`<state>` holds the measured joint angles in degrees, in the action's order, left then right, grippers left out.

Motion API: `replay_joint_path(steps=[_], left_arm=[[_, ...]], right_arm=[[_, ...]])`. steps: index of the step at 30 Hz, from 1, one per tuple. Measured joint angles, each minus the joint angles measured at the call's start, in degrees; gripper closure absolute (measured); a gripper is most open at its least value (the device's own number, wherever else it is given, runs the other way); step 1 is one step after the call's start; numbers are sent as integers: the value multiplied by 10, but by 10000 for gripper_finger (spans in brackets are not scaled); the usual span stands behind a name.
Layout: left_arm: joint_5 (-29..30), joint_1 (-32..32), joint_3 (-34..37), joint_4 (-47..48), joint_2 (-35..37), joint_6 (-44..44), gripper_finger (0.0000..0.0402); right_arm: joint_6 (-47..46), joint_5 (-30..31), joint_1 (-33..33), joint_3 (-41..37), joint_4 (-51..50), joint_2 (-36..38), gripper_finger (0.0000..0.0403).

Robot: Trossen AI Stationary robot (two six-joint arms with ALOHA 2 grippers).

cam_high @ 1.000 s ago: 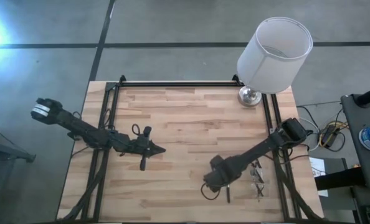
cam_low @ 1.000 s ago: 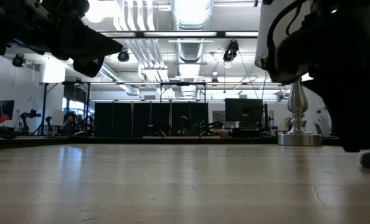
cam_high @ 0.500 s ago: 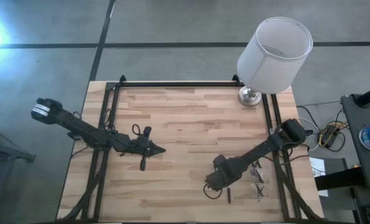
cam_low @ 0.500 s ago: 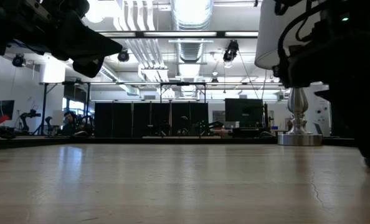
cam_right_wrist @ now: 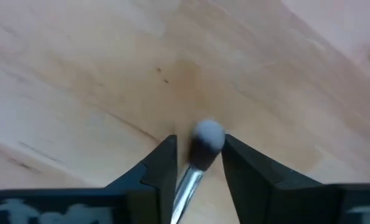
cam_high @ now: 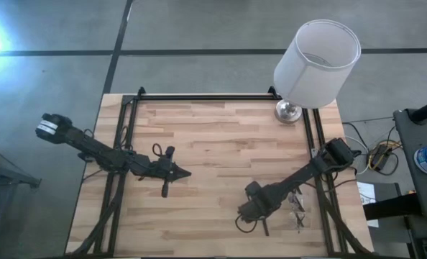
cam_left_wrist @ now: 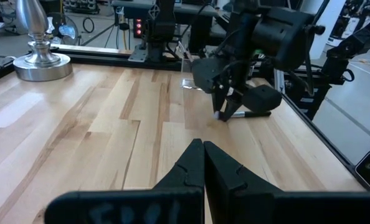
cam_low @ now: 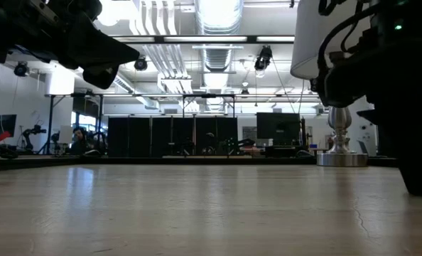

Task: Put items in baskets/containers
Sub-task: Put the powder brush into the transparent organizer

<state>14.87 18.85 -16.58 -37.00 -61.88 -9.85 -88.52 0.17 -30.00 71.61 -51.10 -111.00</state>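
The wooden table [cam_high: 213, 144] carries a big white lamp [cam_high: 315, 54] at its far right corner, and no brand, label or writing can be read on anything there. Well away from the lamp, toward the table's left side, the left gripper [cam_high: 187, 173] hangs above the wood with its jaws pressed together. Toward the table's near edge on the lamp's side, the right gripper [cam_right_wrist: 197, 157] is down at the wood with its jaws apart on either side of a slim brush [cam_right_wrist: 200, 149] with a pale tip, beside a clear container [cam_high: 297, 206] by the right rail.
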Motion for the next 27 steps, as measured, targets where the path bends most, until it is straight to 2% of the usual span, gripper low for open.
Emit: replay_joint_path(steps=[9,12,16,20,24,27], left_arm=[[0,0,0,0,0,-8,401],[3,0,0,-4,0,-18,401],[10,5,32,-92,0,-30,401],[10,14,76,-179,0,-31,401],[-37,25,90,-211,0,-37,401],[-37,45,82,-206,0,-30,398]], right_arm=[[45,14,-1,-10,26,2,350],[87,47,-2,5,24,0,383],[142,126,-8,35,26,7,391],[219,247,-17,56,58,28,392],[352,366,-15,53,175,42,393],[489,416,-7,44,297,44,393]])
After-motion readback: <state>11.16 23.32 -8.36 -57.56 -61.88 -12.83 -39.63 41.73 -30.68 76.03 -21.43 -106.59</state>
